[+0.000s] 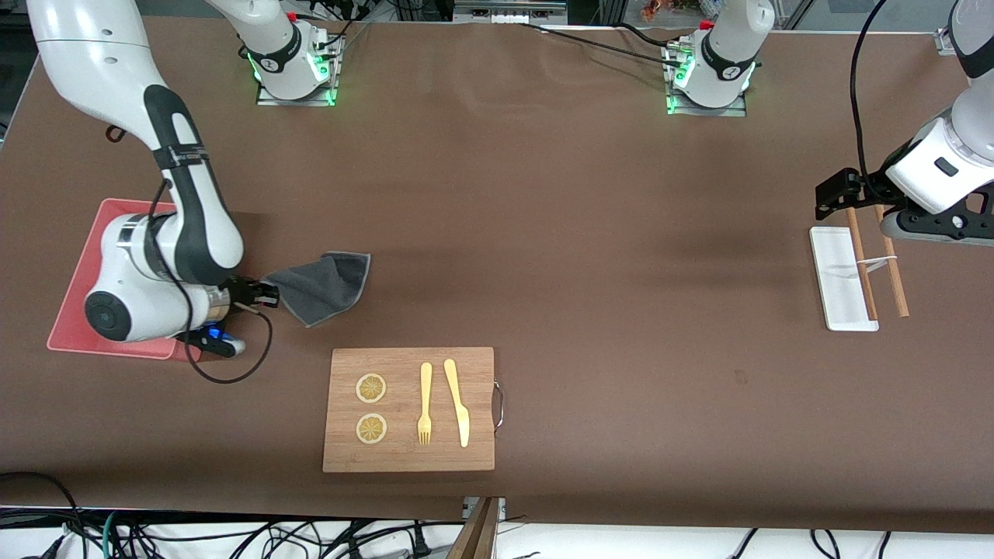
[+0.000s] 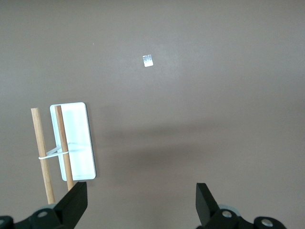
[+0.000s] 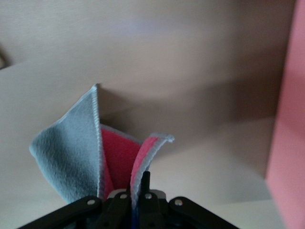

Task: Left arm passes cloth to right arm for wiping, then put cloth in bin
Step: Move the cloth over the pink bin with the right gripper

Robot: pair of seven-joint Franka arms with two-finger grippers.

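Note:
My right gripper (image 1: 268, 293) is shut on an edge of the cloth (image 1: 322, 286), beside the salmon-pink bin (image 1: 85, 272) at the right arm's end of the table. The cloth shows dark grey in the front view and hangs out from the gripper toward the table's middle. In the right wrist view the cloth (image 3: 71, 157) is folded, grey outside and magenta-red inside, pinched between the fingers (image 3: 145, 183); the bin (image 3: 288, 143) shows at the edge. My left gripper (image 2: 141, 200) is open and empty, over the small white tray (image 1: 842, 278) at the left arm's end.
A wooden cutting board (image 1: 409, 409) with two lemon slices, a fork and a knife lies near the front edge. Two wooden sticks (image 1: 877, 256) joined by a band lie along one side of the white tray (image 2: 74, 140). A small tape mark (image 2: 148, 60) is on the table.

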